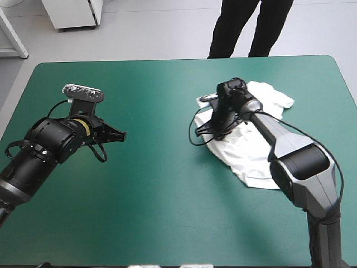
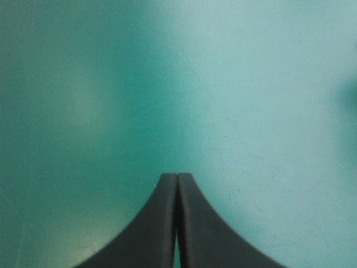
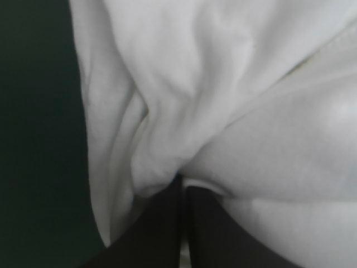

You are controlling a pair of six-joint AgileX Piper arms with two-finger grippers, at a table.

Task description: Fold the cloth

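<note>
The white T-shirt lies in a crumpled heap on the teal-green bench. The right gripper is down at the T-shirt's left edge, and its black fingers are squeezed together with a bunch of the cloth pinched at their tips. The left gripper is well away to the left of the T-shirt, over bare bench, its fingers pressed together with nothing in them.

One T-shirt, two tools

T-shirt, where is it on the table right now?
In the high view the T-shirt lies crumpled on the table's right half, nearer the far edge, with the right gripper shut on it.
</note>
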